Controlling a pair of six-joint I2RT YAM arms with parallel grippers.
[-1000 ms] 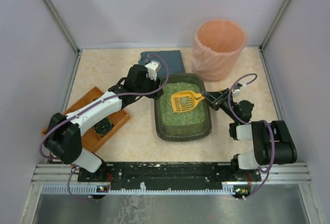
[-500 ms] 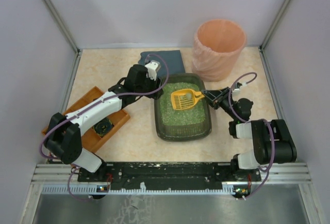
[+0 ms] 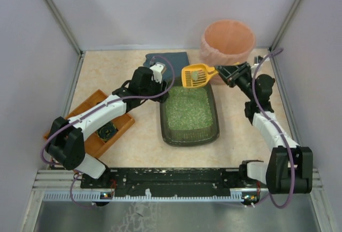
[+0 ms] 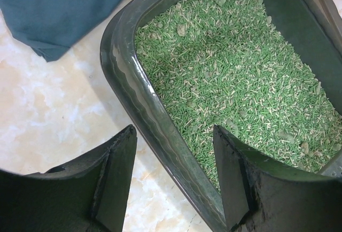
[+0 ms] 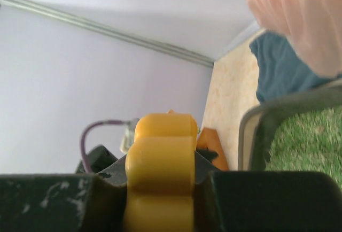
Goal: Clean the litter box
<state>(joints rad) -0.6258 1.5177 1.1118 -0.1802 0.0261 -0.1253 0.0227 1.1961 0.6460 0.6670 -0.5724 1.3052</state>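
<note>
The dark grey-green litter box (image 3: 162, 118) sits mid-table with green litter (image 3: 188, 109) in it. My right gripper (image 3: 220, 74) is shut on the handle of a yellow slotted scoop (image 3: 195, 75). It holds the scoop in the air over the box's far rim, near the peach bin, with a small grey-green clump in it. The handle (image 5: 160, 173) shows in the lower middle of the right wrist view. My left gripper (image 4: 173, 178) is open, one jaw on each side of the box's far-left wall (image 4: 155, 130), with a gap on both sides.
A tall peach round bin (image 3: 227, 42) stands at the back right. A folded dark blue cloth (image 3: 168, 61) lies behind the box. An orange-brown wooden tray (image 3: 91, 125) holding a dark object (image 3: 107, 131) lies at the left. Metal frame posts and walls enclose the table.
My right arm has lifted the scoop out of the litter and carried it back and up toward the peach bin. The left arm has not moved.
</note>
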